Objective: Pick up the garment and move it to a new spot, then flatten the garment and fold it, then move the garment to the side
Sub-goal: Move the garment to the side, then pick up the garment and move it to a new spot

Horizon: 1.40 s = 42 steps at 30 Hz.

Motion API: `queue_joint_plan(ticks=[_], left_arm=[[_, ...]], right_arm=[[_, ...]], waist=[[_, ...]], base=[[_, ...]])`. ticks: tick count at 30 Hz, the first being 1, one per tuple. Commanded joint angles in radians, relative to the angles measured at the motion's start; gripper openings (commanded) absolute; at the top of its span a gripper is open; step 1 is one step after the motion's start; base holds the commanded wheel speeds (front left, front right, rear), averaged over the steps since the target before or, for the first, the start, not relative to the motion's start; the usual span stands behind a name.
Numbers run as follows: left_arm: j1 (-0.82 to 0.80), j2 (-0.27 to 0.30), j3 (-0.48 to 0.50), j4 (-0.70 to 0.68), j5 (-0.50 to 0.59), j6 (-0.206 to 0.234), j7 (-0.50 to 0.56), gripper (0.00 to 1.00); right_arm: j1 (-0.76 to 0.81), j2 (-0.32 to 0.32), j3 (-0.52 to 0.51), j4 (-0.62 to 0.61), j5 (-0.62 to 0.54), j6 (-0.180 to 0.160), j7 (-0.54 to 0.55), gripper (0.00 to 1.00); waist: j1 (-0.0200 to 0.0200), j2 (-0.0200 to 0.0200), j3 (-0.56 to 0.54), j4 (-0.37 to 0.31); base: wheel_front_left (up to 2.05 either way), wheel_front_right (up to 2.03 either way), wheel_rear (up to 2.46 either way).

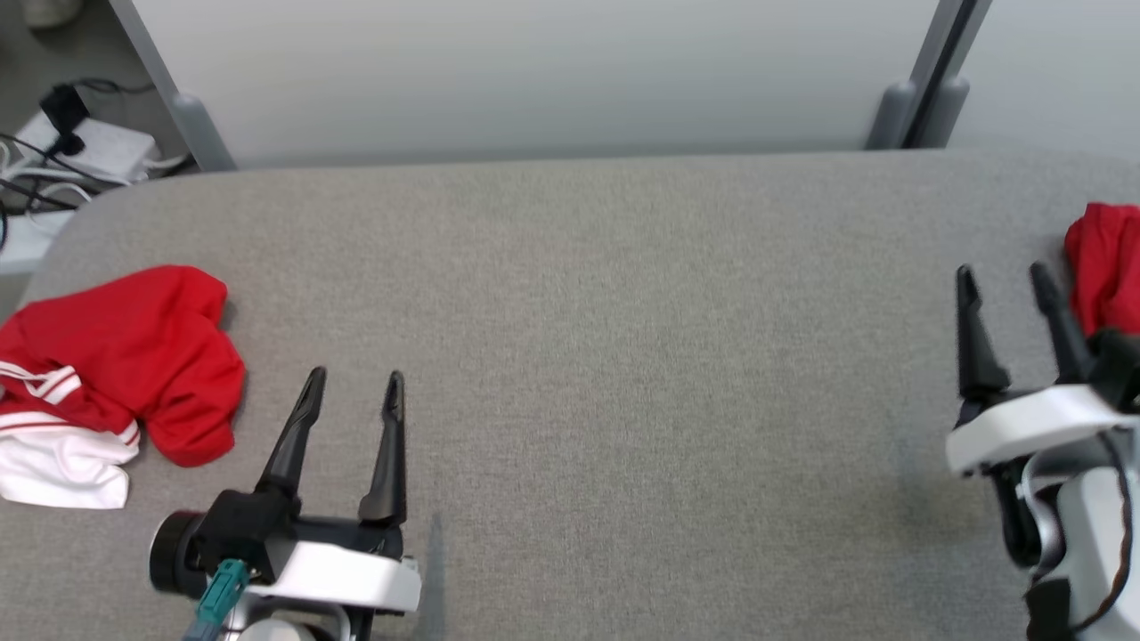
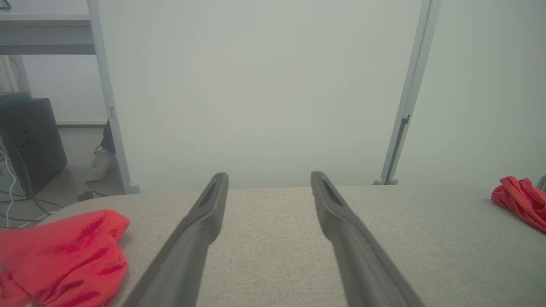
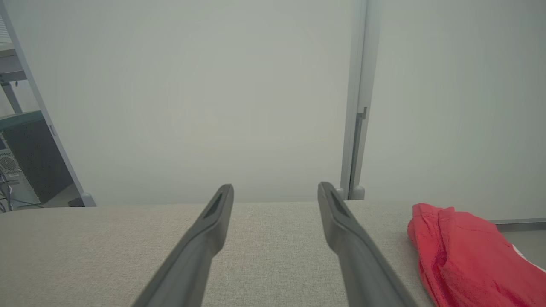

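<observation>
1. Nothing is in hand. The left gripper (image 1: 355, 378) hangs over the grey tabletop (image 1: 623, 356) with its two fingers spread wide and nothing between them. The right gripper (image 1: 1001, 271) is spread just as wide and also empty.
2. A red-and-white garment (image 1: 134, 347) lies at the tabletop's left end, just to the left of the left gripper and not touching it. It is crumpled into a heap, the red cloth bunched over a white part with stripes, and it is neither flat nor folded.
3. A second red garment (image 1: 1104, 263) sits at the far right edge, just beside the right gripper's fingers. The right wrist view shows it bunched with a loose fold down it, but how neat it is I cannot tell.
4. The middle of the tabletop lies between the two grippers.
5. My reading is that the heap on the left has had none of the steps done — picking up, moving to a new spot, flattening, folding and setting aside all remain. The piece on the right may be one already put aside, though the pictures do not settle that.
</observation>
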Motion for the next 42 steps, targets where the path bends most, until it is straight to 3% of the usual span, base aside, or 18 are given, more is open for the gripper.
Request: queue_joint_plan(ticks=[1,8,20,31,42], left_arm=[[-0.009,0.009,0.041,-0.021,0.001,0.01,-0.01,1.0],[0.053,0.005,0.079,-0.033,0.016,-0.008,-0.01,1.0],[0.135,-0.018,0.127,-0.04,0.056,-0.057,-0.01,1.0],[0.182,-0.031,0.14,-0.044,0.083,-0.095,-0.01,1.0],[0.181,-0.033,0.145,-0.03,0.095,-0.112,-0.01,1.0]], right_arm=[[0.015,-0.009,0.033,-0.044,0.013,0.004,-0.01,1.0],[0.156,0.005,0.093,-0.149,0.019,0.004,-0.01,1.0],[0.351,0.059,0.091,-0.358,0.014,0.004,-0.01,1.0],[0.473,0.064,0.094,-0.433,-0.005,0.004,-0.01,1.0],[0.492,0.061,0.098,-0.434,0.0,0.004,-0.01,1.0]], waist=[[0.0,0.0,-0.04,0.012],[0.0,0.0,-0.102,0.017],[0.0,0.0,-0.156,0.028],[0.0,0.0,-0.181,0.018],[0.0,0.0,-0.182,0.005]], base=[[0.0,0.0,0.0],[0.0,0.0,0.0],[0.0,0.0,0.0],[0.0,0.0,0.0],[0.0,0.0,0.0]])
